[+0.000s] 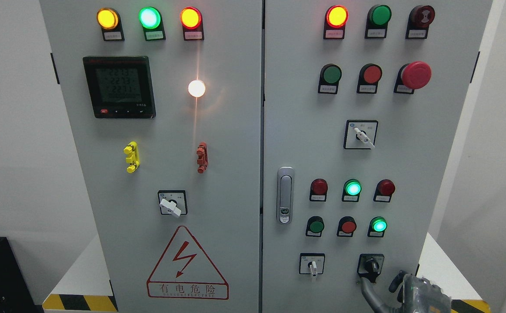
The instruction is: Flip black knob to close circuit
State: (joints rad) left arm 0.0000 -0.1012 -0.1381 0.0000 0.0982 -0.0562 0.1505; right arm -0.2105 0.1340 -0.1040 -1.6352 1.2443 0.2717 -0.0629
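Black knob [371, 264] mounted near the bottom right corner of the grey cabinet [235, 130], on its right door, right of a white-handled switch [312, 266]. Right hand [394, 289] entering from the lower right, just below the knob. One dark finger [368, 290] stretched up toward the knob, its tip just under it; contact impossible to tell. Nothing grasped, fingers loosely spread. Above the knob, a lit green lamp [379, 225].

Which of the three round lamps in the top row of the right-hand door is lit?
Only the red lamp at the row's left is lit: it glows bright orange-red. The green lamp and the dark red lamp beside it look dark.
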